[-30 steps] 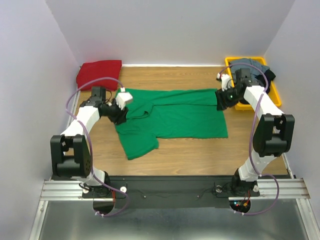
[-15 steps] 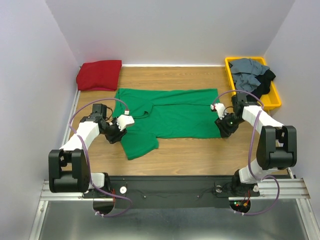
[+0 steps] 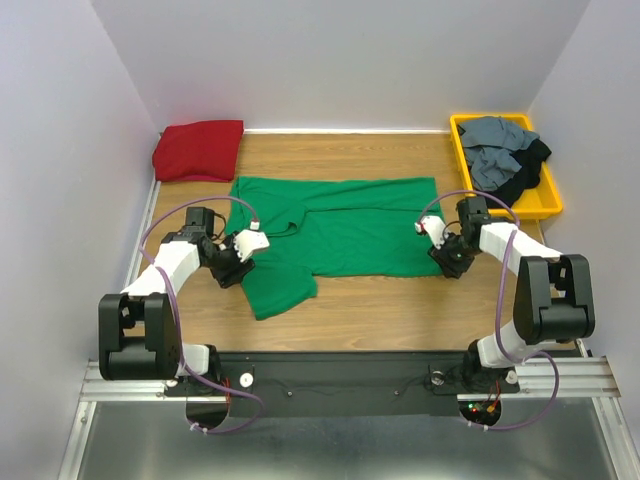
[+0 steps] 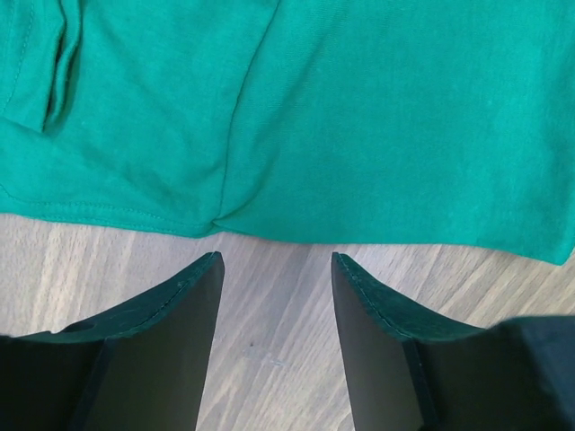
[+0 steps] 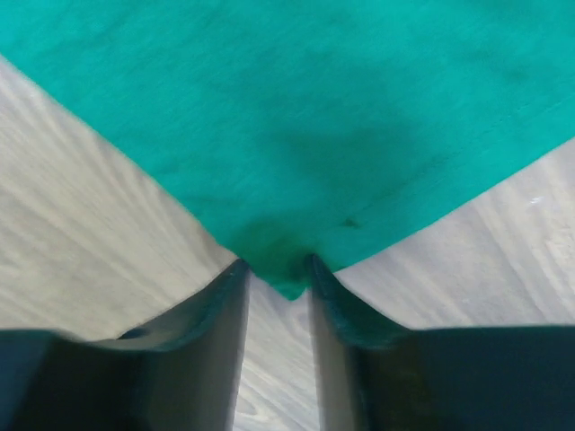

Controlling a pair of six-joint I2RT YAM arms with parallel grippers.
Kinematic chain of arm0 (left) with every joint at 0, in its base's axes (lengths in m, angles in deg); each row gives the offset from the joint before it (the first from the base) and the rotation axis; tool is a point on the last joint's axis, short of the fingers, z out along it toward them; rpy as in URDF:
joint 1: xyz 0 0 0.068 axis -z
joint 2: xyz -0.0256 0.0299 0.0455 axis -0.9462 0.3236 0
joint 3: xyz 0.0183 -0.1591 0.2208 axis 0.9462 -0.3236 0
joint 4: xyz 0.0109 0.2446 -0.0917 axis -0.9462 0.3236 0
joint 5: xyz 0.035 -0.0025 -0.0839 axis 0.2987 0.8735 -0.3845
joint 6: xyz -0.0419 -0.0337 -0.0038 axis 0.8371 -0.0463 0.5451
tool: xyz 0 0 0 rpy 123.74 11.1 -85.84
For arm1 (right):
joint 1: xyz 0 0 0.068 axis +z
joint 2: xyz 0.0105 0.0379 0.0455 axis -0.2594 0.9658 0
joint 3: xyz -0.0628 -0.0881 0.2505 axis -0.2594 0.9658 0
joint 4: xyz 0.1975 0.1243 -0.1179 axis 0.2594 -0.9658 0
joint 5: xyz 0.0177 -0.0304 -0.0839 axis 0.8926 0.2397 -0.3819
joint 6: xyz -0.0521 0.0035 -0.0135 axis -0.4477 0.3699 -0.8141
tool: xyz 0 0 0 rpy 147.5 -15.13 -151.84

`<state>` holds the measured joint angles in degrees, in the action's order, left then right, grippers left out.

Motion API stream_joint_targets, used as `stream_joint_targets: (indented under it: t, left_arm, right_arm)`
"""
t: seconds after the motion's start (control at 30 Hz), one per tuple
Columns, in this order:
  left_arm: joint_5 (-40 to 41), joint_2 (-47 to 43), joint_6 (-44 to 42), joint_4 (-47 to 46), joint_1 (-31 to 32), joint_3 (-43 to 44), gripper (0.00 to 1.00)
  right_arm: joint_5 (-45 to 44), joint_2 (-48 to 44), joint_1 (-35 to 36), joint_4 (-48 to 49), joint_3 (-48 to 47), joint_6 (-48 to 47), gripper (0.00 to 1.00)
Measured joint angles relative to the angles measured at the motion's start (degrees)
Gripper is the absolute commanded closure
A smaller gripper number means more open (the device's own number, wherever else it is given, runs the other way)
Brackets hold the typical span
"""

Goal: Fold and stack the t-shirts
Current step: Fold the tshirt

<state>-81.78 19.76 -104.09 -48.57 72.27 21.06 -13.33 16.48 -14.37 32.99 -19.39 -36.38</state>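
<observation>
Gripper check first: the right gripper sits low on the wooden table, jaws narrowed to a slim gap with the near right corner of the bright green cotton t-shirt poking in between them. They straddle it and are not clamped yet. Across the way, the left gripper is clearly open and empty, tips on bare wood just short of the shirt's stitched edge.

The green shirt lies spread mid-table, left side rumpled, one sleeve trailing toward the near edge. A folded dark red t-shirt waits at the back left, and grey and black shirts are heaped in the yellow plastic tray.

To do this well, I'd say the left needs to slide forward until the edge is properly between its jaws. The right should bite deeper than that tip, or the corner may slip out. Both should then lift together so the fold lands flat.
</observation>
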Motion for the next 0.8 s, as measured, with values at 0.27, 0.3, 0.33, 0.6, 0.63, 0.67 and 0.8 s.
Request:
stream_joint_targets:
  t: [0.27,0.3,0.33,0.6,0.63,0.67,0.8]
  left_arm:
    - [0.7,0.7,-2.1,-2.1,1.2,-0.4,0.36]
    - [0.7,1.1,-2.3,-2.4,1.5,-0.4,0.36]
    - [0.6,1.5,-2.4,-2.7,2.1,-0.4,0.36]
    - [2.0,4.5,-3.7,-5.7,7.4,-2.1,0.44]
    - [2.1,4.7,-3.6,-6.4,7.5,-2.1,0.49]
    - [2.2,4.9,-3.5,-6.6,7.7,-2.1,0.51]
    - [2.4,5.0,-4.2,-6.6,7.9,-2.2,0.79]
  right_arm:
    - [-3.0,-0.3,1.0,3.5,0.7,-0.7,0.99]
    - [-3.1,-0.3,1.0,3.6,0.7,-0.7,0.99]
    - [-3.2,-0.3,1.0,3.6,0.7,-0.7,0.99]
    - [-4.0,-0.3,1.3,3.6,0.7,-0.4,0.99]
    - [-4.0,-0.3,1.3,3.6,0.7,-0.3,0.99]
    - [-4.0,-0.3,1.3,3.6,0.7,-0.3,0.99]
    - [-4.1,-0.3,1.3,3.6,0.7,-0.3,0.99]
